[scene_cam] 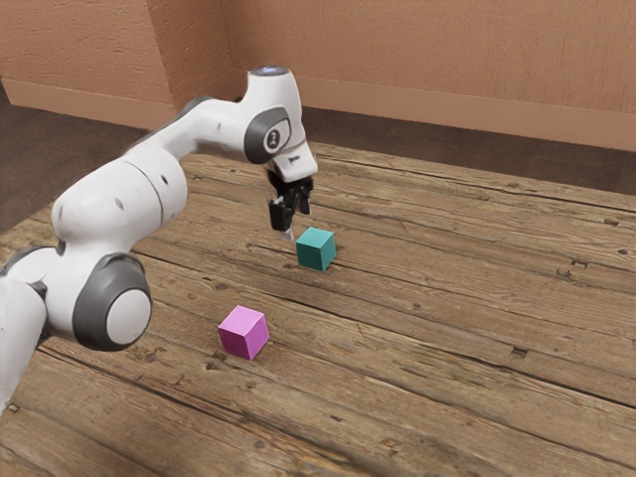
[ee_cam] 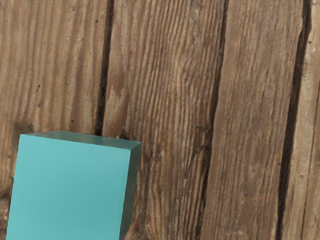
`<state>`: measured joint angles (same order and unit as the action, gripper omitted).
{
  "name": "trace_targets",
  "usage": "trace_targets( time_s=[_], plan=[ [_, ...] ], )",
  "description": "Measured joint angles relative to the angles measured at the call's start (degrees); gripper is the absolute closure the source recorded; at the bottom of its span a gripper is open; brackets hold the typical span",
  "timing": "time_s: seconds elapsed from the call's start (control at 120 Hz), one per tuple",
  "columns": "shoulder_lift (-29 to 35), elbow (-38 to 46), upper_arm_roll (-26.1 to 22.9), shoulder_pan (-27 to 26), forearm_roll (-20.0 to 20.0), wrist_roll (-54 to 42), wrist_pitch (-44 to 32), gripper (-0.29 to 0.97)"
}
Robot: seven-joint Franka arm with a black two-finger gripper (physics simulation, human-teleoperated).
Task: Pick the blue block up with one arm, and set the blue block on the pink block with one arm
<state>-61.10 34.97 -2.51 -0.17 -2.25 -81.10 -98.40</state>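
Note:
The blue block (scene_cam: pixel 316 248), teal in shade, rests on the wooden table (scene_cam: pixel 447 298). My gripper (scene_cam: pixel 287 221) hangs just above the table, close to the block on its side toward the exterior view's left, pointing down. Its fingers stand open with nothing between them and do not touch the block. The pink block (scene_cam: pixel 243 331) lies nearer the table's front edge, well apart from the blue one. In the wrist view the blue block (ee_cam: pixel 70 187) lies close under my hand, off to one side, on bare planks.
The plank tabletop stretches wide toward the exterior view's right and front. A tan wall (scene_cam: pixel 447 50) with a baseboard stands behind the table. My own arm (scene_cam: pixel 119 229) fills the exterior view's left.

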Motion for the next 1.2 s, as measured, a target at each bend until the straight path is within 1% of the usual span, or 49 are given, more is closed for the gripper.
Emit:
trace_targets(
  time_s=[0.15,0.233,0.333,0.433,0.917,0.983,1.075,1.15,1.2],
  plan=[
    [-4.49,-4.57,-0.67,0.21,-0.67,-7.55,-4.19,0.00],
    [-5.77,-5.24,-3.12,0.94,-0.62,-10.69,-5.85,0.00],
    [-7.26,-5.39,-3.93,1.25,-0.56,-13.56,-7.41,0.00],
    [-8.48,-5.41,-4.06,1.53,-0.44,-15.71,-8.55,0.00],
    [-11.62,-5.33,-3.96,2.80,3.66,-22.34,-15.48,0.00],
    [-11.81,-5.27,-3.88,2.93,3.84,-22.91,-16.24,0.05],
    [-12.00,-5.23,-3.82,2.97,4.03,-23.58,-17.05,0.18],
    [-11.98,-4.94,-3.68,3.02,5.27,-24.02,-17.59,0.24],
    [-10.45,-3.39,-3.62,2.91,5.84,-24.27,-17.81,0.29]
  ],
)
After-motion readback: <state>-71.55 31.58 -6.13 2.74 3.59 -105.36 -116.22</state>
